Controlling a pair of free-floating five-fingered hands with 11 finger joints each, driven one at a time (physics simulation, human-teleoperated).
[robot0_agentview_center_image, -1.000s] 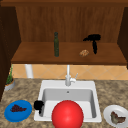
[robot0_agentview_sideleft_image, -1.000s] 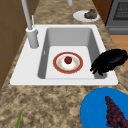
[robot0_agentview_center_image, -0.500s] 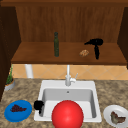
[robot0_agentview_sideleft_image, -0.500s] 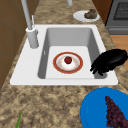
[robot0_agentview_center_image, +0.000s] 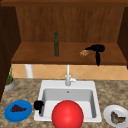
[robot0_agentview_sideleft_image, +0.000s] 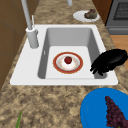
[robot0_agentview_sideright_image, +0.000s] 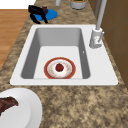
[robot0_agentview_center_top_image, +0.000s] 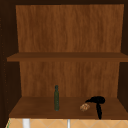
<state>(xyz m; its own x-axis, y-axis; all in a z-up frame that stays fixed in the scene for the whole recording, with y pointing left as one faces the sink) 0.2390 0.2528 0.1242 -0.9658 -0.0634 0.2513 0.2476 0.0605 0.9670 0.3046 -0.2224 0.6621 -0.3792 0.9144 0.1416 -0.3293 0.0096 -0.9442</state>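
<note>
Reaching along the shelf (robot0_agentview_center_image: 37, 56), the right robot hand (robot0_agentview_center_image: 96, 48) is seen beside a nut (robot0_agentview_center_image: 84, 53) (fingers relaxed), the left robot hand (robot0_agentview_center_image: 38, 105) at the sink (robot0_agentview_center_image: 93, 86), fingers loosely extended.

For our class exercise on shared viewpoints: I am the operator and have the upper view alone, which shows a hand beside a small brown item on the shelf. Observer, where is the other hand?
Observer: The left hand hovers at the front left rim of the sink, beside a blue plate of grapes.
Operator: What lies in the sink?
Observer: A red-rimmed plate with a small red fruit on it.
Operator: Anything on the counter's right?
Observer: A white plate holding dark meat.
</note>
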